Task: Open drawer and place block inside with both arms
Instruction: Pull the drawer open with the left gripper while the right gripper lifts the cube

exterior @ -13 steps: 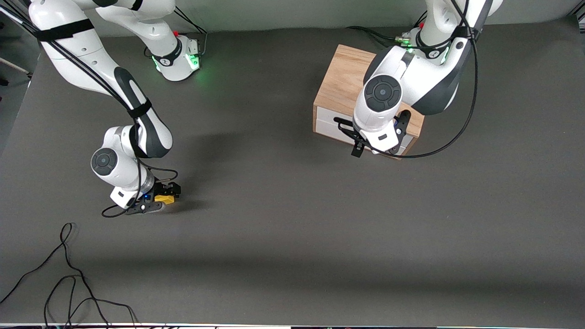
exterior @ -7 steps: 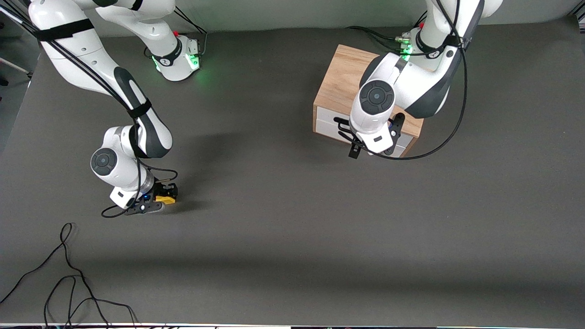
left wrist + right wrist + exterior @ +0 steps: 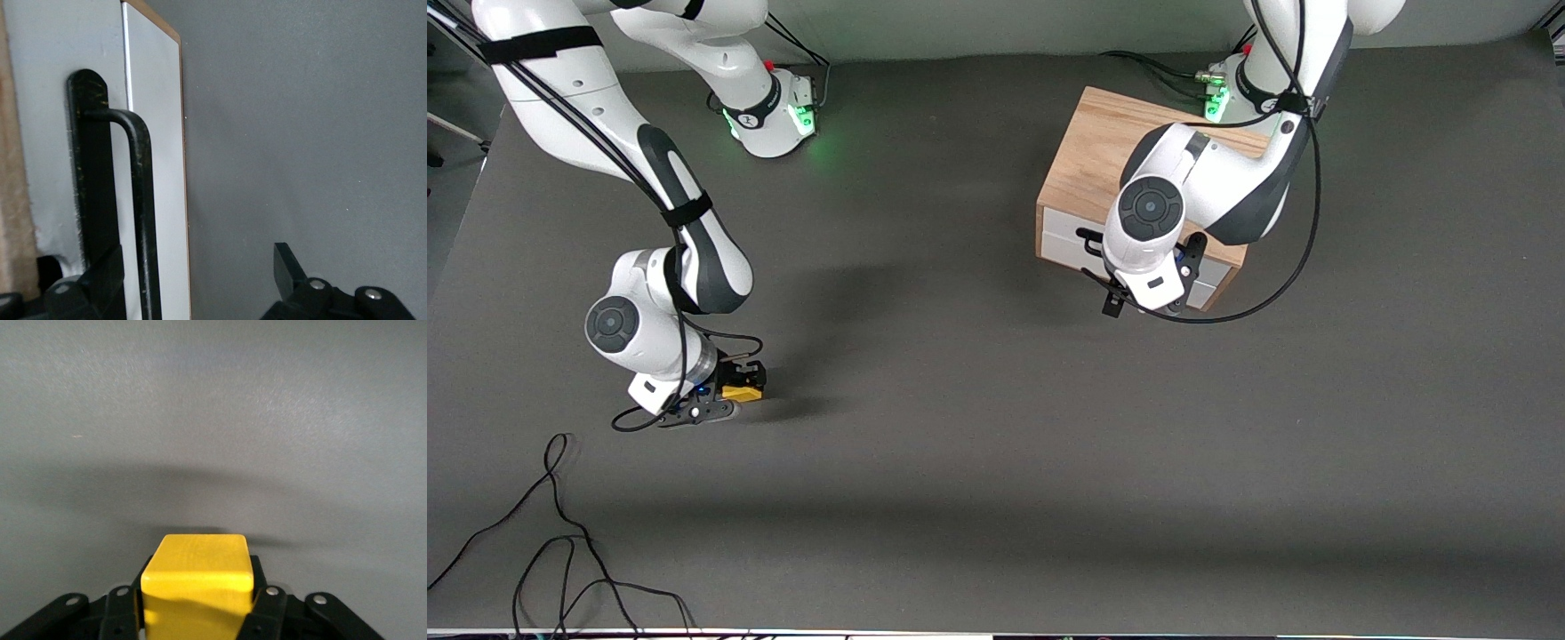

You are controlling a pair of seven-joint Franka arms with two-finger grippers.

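Nearest the front camera, toward the right arm's end of the table, the right gripper [image 3: 729, 393] has its jaws clamped tight on the block [image 3: 743, 392], the yellow cube sitting squarely between the two fingers [image 3: 267, 603] just above the grey table [image 3: 996, 462]. Farther back, at the left arm's end, the left gripper [image 3: 1138, 302] is in front of the drawer [image 3: 1063, 240], jaws spread wide: one finger [image 3: 100, 280] beside the black bar handle [image 3: 140, 200], the other well clear of it, gripping nothing. The drawer sits closed in its cabinet [image 3: 1089, 160].
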